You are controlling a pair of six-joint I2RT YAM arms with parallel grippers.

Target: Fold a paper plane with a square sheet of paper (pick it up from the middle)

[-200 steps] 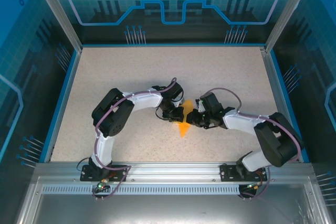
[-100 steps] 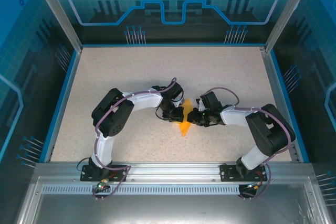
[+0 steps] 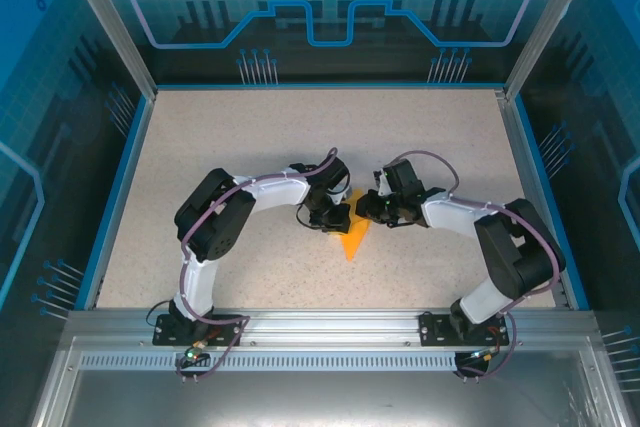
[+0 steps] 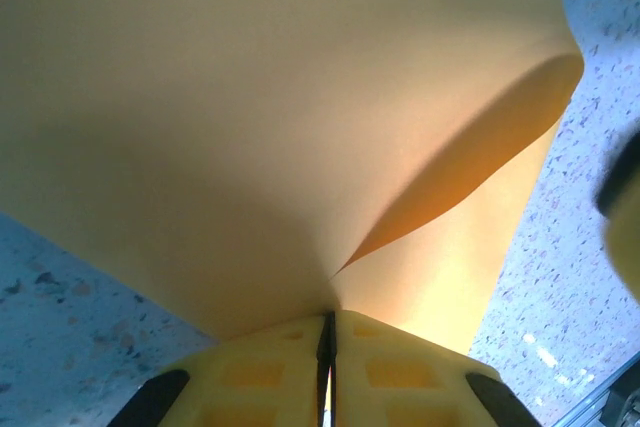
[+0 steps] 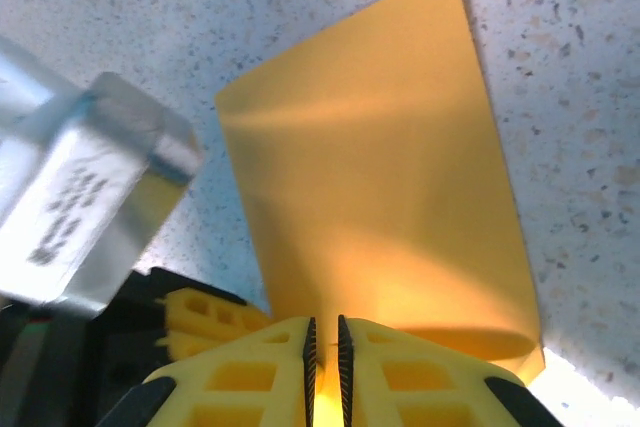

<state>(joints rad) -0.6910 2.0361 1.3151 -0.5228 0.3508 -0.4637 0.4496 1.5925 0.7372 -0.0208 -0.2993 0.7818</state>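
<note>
The square sheet of paper (image 3: 351, 240) is bright orange and folded into a pointed shape, its tip toward the near edge of the table. It sits between the two grippers at the table's middle. My left gripper (image 3: 336, 217) is shut on its left side. In the left wrist view the sheet of paper (image 4: 280, 127) spreads wide above the pinched jaws of the left gripper (image 4: 327, 325), with a loose fold opening to the right. My right gripper (image 3: 365, 209) is shut on the paper's (image 5: 380, 167) right side, and its jaws stand almost together at the right gripper (image 5: 323, 327).
The speckled beige table (image 3: 300, 137) has a blue rim and transparent walls around it. In the right wrist view, the left gripper's yellow fingers (image 5: 205, 315) and a blurred silver block (image 5: 90, 207) sit close on the left.
The right arm has swung toward the back of the table, carrying its gripper up and slightly left. More of the paper's pointed tip now shows. The left arm has not moved.
</note>
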